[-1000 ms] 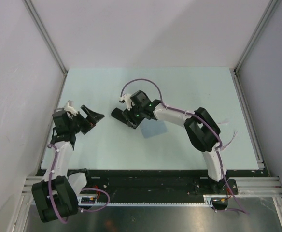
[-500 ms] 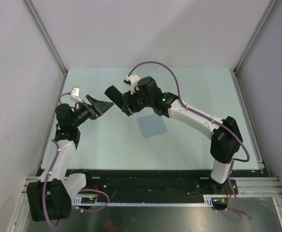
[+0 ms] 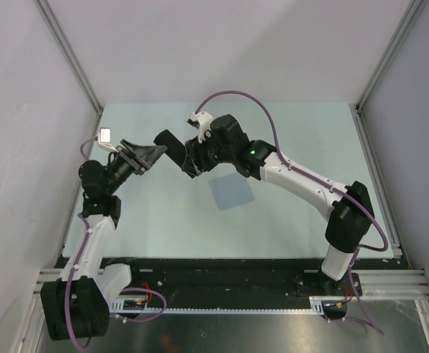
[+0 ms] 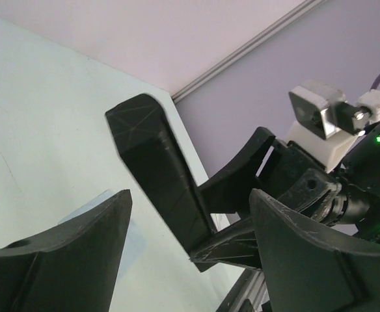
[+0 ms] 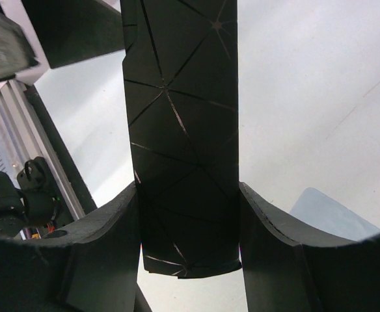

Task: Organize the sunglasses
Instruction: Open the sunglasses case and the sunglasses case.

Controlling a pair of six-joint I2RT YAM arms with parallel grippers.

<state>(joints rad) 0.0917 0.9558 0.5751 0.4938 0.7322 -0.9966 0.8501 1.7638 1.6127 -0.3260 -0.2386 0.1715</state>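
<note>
Right claw pinches the black case upper-centre, off the bench; left claw spread beside it. No sunglasses in view — maybe inside, can't tell. Prob. light, fragile — I'd grip the bridge.

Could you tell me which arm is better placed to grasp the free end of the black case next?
Left. The left pincer is open and faces the free end of the black case close by, while the right pincer is clamped on its other end.
</note>
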